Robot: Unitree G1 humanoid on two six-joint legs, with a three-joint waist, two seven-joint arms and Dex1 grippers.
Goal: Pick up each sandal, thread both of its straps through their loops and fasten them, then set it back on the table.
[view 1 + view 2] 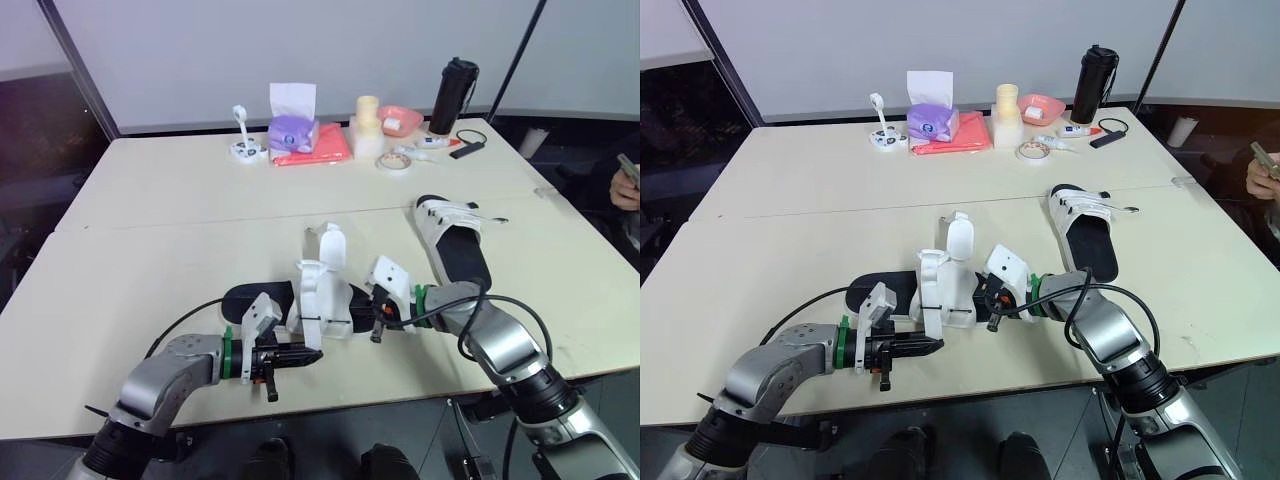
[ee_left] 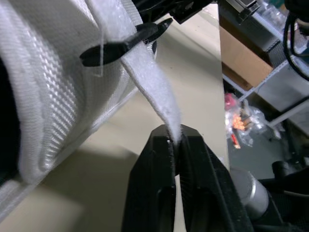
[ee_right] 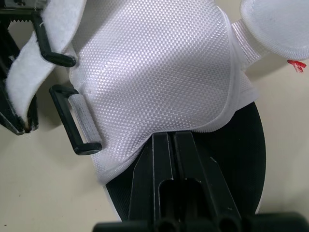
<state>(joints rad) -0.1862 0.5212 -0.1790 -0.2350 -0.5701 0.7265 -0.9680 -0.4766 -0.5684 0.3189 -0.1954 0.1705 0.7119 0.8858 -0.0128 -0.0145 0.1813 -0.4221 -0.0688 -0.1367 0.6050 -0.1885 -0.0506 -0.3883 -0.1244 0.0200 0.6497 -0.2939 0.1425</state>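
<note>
Left gripper (image 2: 176, 140): I pinch the strap (image 2: 154, 92) tip.
Right gripper (image 3: 171, 135): clamps the sandal (image 3: 159, 63).
Advice: pull taut through loop (image 2: 120, 46).

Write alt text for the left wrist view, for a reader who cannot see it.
Two black fingers of the left gripper pinch the tip of a white strap, which passes behind a black loop on a white woven sandal. A beige table lies beneath.
</note>
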